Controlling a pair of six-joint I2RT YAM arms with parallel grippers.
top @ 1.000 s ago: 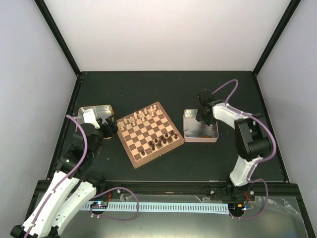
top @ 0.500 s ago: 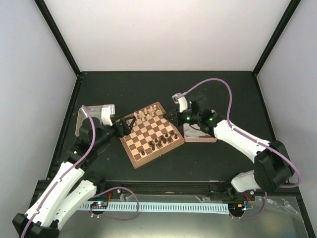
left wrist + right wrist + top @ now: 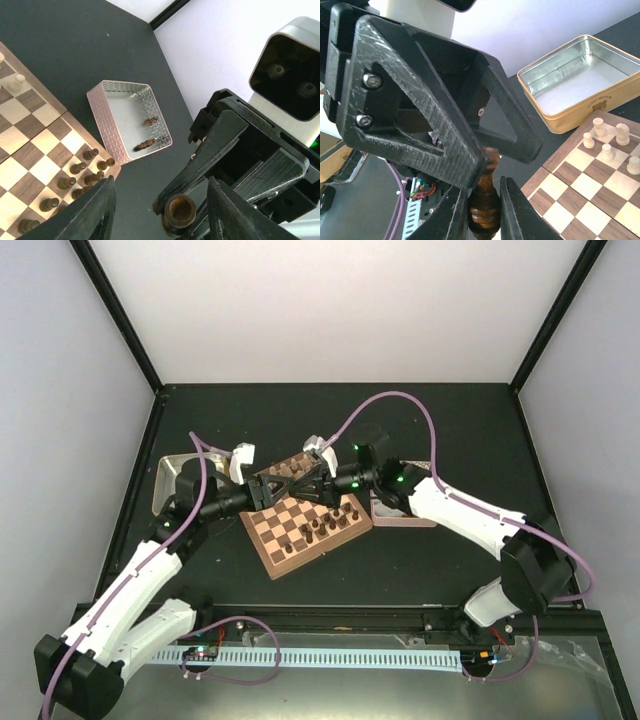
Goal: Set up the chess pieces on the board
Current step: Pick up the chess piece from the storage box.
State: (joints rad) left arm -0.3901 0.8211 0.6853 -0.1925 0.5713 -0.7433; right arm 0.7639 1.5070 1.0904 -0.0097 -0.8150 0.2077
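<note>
Dark brown piece is pinched between the right gripper's fingers, nearly closed on its lower body, with its head pointing out past the fingertips. Left gripper is brought nose-to-nose with it, fingers parted roughly halfway, one on either side of the piece's end. No contact is seen yet.

Judged as a mid-air hand-off. The piece was probably picked lying down from the pink tin, so a second grip is needed before it can be stood upright. Two loose pieces are left in that tin, beyond the left fingertips.

Board lies directly below both sets of fingers. Its dark row is seen left of the left fingers, its pale row right of the right fingers, with the gold tin beyond.

Versus one second back: the left gripper was parked at the gold tin and the right gripper was down in the pink tin. Both have since been swung in and now meet over the board.
</note>
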